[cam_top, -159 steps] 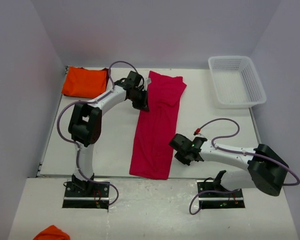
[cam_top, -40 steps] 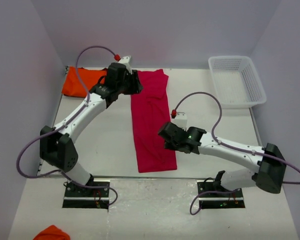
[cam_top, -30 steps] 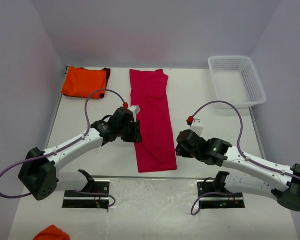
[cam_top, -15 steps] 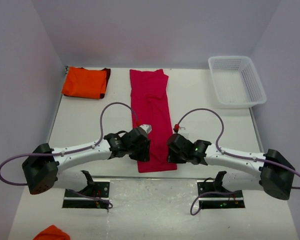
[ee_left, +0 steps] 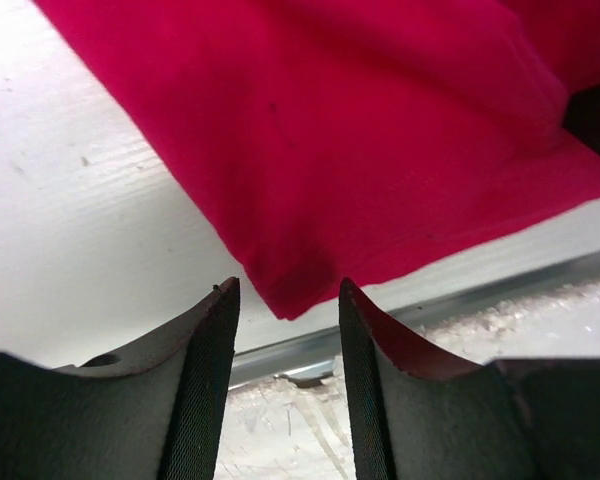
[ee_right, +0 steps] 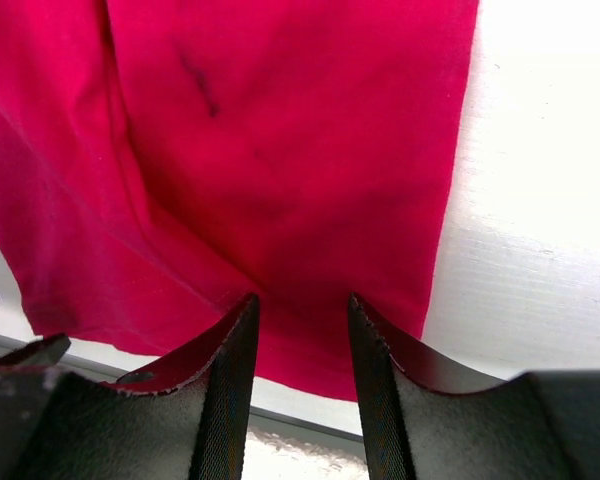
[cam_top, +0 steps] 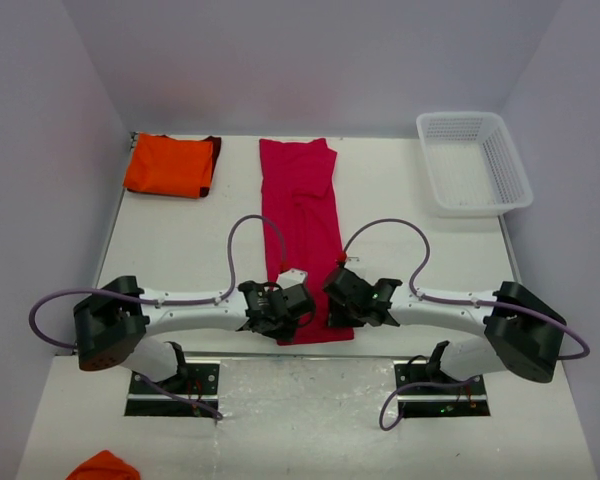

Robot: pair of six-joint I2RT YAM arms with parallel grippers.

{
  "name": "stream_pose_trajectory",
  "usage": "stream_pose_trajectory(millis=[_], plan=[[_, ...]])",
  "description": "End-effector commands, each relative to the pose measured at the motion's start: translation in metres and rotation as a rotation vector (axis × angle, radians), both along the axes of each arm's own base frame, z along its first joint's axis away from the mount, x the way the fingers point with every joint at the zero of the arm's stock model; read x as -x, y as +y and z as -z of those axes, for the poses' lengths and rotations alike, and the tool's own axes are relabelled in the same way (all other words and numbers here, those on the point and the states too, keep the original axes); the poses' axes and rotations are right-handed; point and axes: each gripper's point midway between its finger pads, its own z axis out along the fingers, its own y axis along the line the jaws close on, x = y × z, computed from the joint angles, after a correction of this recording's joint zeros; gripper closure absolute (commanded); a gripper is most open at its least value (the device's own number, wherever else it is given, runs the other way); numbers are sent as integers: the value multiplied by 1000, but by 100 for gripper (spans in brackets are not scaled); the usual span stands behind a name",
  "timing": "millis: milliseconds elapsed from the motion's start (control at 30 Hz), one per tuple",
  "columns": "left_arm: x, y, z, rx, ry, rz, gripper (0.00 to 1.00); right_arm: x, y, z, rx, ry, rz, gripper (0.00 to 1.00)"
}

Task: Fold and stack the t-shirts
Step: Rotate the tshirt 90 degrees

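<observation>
The crimson-pink t-shirt point(cam_top: 300, 200) lies as a long narrow strip down the middle of the white table, its far end near the back wall. My left gripper point(cam_top: 288, 318) is at the strip's near-left corner. In the left wrist view its jaws point(ee_left: 285, 290) stand open on either side of that cloth corner point(ee_left: 290, 295). My right gripper point(cam_top: 338, 312) is at the near-right part of the hem; in its wrist view it point(ee_right: 302, 300) stands open over the crimson cloth point(ee_right: 280, 150). The orange t-shirt point(cam_top: 168, 165) with a dark edge lies folded at the back left.
A white lattice basket point(cam_top: 475, 160) stands at the back right. The table's near edge has a metal rail point(ee_left: 400, 325) just past the hem. A bit of orange cloth point(cam_top: 100, 466) lies off the table at the bottom left. Purple cables arc over both arms.
My left arm has swung from the strip's far end down to its near hem. The crimson shirt now lies straighter and narrower than at first.
</observation>
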Motion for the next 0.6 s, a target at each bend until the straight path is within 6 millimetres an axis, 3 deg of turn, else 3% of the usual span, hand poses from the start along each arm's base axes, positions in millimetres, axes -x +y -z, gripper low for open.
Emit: stream_pose_trajectory(millis=[0,233,567], plan=[[-15,4,-6,-35,-76,-72,54,-9,14,-9,-54,-30,-5,58],[-19,1,-5,-46,-91,-76,56,-7,14,-6,-63,-17,2,59],[-10,-9,-5,-17,-82,-52,65,-8,14,-2,-49,-5,5,59]])
